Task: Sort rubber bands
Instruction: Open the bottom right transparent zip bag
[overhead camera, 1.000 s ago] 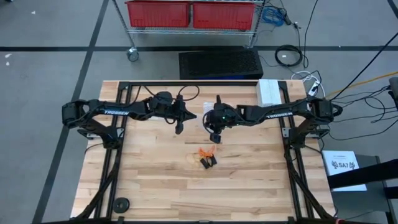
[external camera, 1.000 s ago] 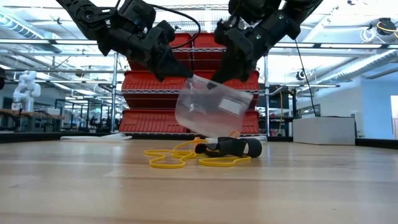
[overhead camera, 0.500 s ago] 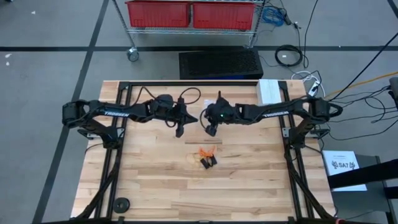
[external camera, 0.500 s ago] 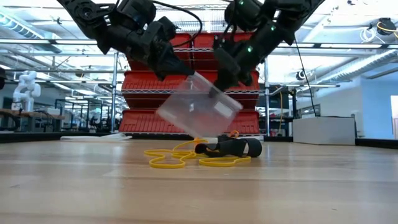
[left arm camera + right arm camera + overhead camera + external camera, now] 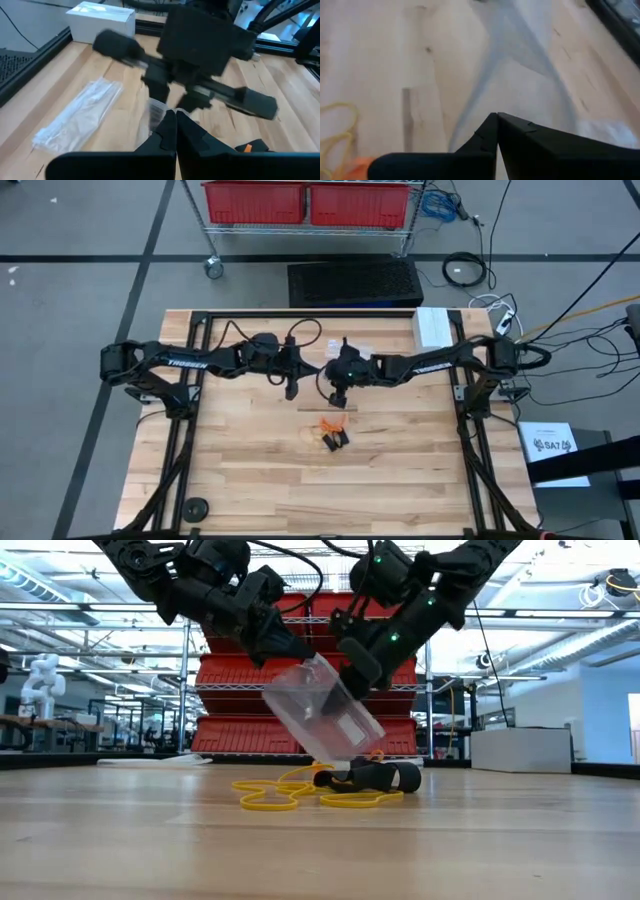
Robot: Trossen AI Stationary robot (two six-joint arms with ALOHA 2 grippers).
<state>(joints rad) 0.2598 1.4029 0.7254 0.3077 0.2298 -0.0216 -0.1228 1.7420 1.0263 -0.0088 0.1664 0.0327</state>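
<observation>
Wooden tabletop, red bins on a rack behind, and both arms are up over the middle! Left gripper (image 5: 290,645) is clamped tight on the rim of a clear plastic bag (image 5: 320,720), holding it tilted just above the rubber bands (image 5: 300,792); right gripper is shut, down at the bag's middle. That pile, yellowish loops with orange and black ones, lies on the table (image 5: 250,470) right beneath the bag. Looks like bag-readying: next, I'd say, the mouth must be pulled open so one claw can pick a band.
</observation>
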